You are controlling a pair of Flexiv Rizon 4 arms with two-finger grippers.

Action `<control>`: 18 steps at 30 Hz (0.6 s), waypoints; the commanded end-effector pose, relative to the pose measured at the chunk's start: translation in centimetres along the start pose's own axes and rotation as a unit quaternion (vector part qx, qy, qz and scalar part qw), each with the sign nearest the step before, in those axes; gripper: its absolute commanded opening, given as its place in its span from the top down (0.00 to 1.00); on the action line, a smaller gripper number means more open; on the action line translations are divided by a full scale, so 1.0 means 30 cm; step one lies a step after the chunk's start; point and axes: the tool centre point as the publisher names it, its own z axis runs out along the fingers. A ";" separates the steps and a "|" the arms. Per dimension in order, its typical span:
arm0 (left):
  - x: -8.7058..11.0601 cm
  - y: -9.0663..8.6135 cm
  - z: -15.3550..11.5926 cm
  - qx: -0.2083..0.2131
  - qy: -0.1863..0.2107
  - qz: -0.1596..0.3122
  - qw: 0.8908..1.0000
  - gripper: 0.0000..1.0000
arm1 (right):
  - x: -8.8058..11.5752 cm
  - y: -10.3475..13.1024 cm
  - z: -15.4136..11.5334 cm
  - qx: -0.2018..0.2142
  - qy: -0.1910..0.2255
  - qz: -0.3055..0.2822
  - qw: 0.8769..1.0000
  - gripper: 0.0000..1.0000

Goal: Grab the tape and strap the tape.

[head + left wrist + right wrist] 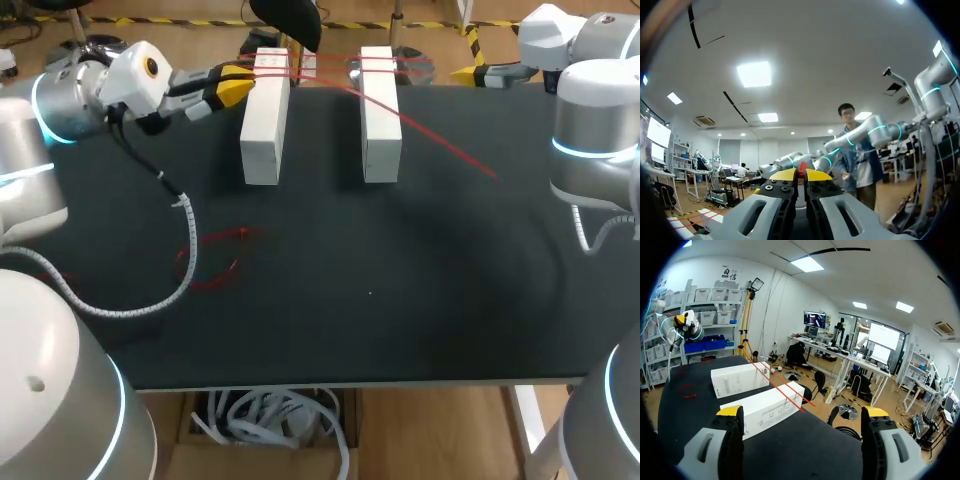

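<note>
I can read nothing on my table (400, 300). The nearer white box (765, 407) has rows of small dark marks along its side. The farther white box (740, 379) has a faint grey patch of print. Both are too small for me to make out.

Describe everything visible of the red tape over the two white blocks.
The red tape is a thin strand. It crosses the tops of the left white block and the right white block at their far ends, in about two lines, bridging the gap between them. On the left it ends in the left gripper, shut on it; a red bit shows between the yellow tips. Its other end trails loose, diagonally over the black table, toward the right. The right gripper stands open, apart from it.
</note>
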 end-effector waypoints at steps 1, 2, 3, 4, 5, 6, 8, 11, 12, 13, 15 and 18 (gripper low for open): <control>0.043 -0.025 0.005 0.005 -0.194 -0.003 0.981 1.00 | 0.000 0.000 0.000 0.000 0.000 0.000 1.000 0.00; 0.046 -0.032 0.010 0.014 -0.190 0.002 0.982 1.00 | 0.000 0.000 0.000 0.000 0.000 0.000 1.000 0.00; 0.050 -0.038 0.014 0.016 -0.186 0.001 0.982 1.00 | 0.000 0.000 0.000 0.000 0.000 0.000 1.000 0.00; 0.054 -0.043 0.017 0.016 -0.184 0.002 0.983 1.00 | 0.000 0.000 0.000 0.000 0.000 0.000 1.000 0.00; 0.057 -0.048 0.020 0.018 -0.178 0.001 0.984 1.00 | 0.000 0.000 0.000 0.000 0.000 0.000 1.000 0.00; 0.059 -0.052 0.024 0.018 -0.176 0.001 0.984 1.00 | 0.000 0.000 0.000 0.000 0.000 0.000 1.000 0.00; 0.060 -0.063 0.036 0.025 -0.165 0.005 0.986 1.00 | 0.000 0.000 0.000 0.000 0.000 0.000 1.000 0.00; 0.060 -0.078 0.057 0.034 -0.149 0.011 0.988 1.00 | 0.000 0.000 0.000 0.000 0.000 0.000 1.000 0.00; 0.060 -0.083 0.063 0.036 -0.145 0.015 0.989 1.00 | 0.000 0.000 0.000 0.000 0.000 0.000 1.000 0.00; 0.060 -0.087 0.068 0.038 -0.139 0.017 0.989 1.00 | 0.000 0.000 0.000 0.000 0.000 0.000 1.000 0.00; 0.058 -0.098 0.079 0.046 -0.122 0.032 0.991 1.00 | 0.000 0.000 0.000 0.000 0.000 0.000 1.000 0.00; 0.057 -0.113 0.090 0.052 -0.088 0.049 0.994 1.00 | 0.000 0.000 0.000 0.000 0.000 0.000 1.000 0.00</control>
